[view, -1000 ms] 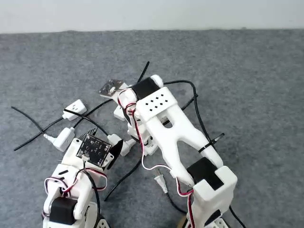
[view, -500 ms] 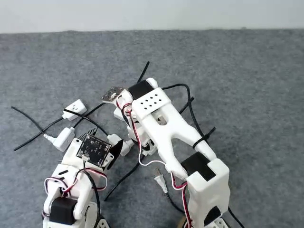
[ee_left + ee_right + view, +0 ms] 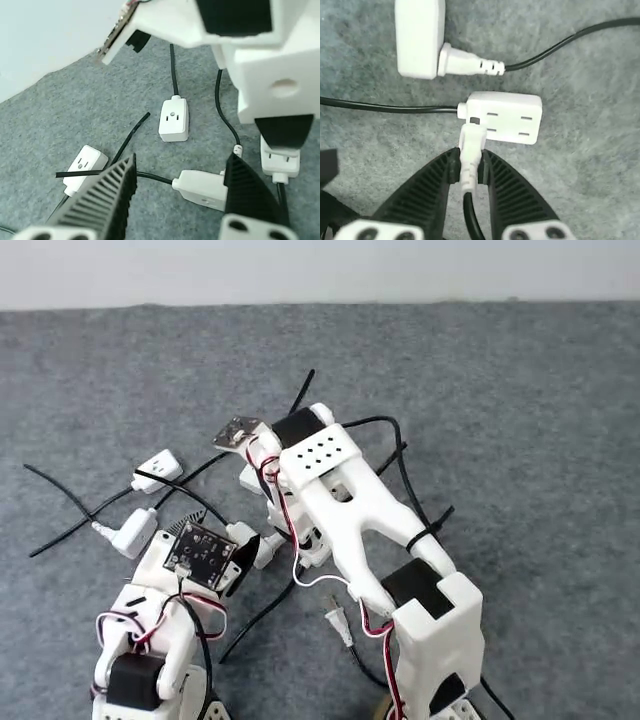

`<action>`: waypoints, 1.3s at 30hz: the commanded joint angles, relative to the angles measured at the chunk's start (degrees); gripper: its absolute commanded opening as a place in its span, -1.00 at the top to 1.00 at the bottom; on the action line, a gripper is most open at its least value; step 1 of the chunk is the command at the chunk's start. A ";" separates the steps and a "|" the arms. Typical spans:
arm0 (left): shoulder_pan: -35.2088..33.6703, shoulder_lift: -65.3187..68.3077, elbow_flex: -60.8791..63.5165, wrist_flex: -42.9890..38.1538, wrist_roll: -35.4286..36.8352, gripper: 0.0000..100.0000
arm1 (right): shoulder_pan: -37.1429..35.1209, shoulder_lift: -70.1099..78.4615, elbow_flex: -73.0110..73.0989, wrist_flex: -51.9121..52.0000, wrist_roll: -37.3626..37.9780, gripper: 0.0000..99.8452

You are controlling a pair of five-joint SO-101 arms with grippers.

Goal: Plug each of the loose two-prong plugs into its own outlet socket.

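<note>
Right claw grips a white plug at a socket block; left claw open

The right claw (image 3: 470, 159) is clamped on a white plug (image 3: 470, 142) with a black cord running out behind it. The plug's nose is pressed to the edge of a flat white block (image 3: 506, 117) with pairs of slots, and I cannot tell whether the prongs are in. Near it, a second socket (image 3: 418, 37) has a seated plug (image 3: 465, 65) with a ribbed collar and a black cord. The left claw (image 3: 182, 162) gapes wide and grips nothing. In the high view a loose plug (image 3: 338, 621), small and white with two bare prongs, lies at lower centre on the grey worktop (image 3: 520, 420), and a free socket (image 3: 158, 468) sits at left
</note>
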State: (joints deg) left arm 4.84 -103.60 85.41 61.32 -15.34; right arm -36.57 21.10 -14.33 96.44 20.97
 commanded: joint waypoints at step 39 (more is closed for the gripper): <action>-0.26 -0.79 -0.48 -1.58 -0.97 0.45 | 0.75 3.12 -3.16 -0.40 0.44 0.98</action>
State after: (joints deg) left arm 4.84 -103.60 85.41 61.32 -15.34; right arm -33.41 24.26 -14.59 95.91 20.97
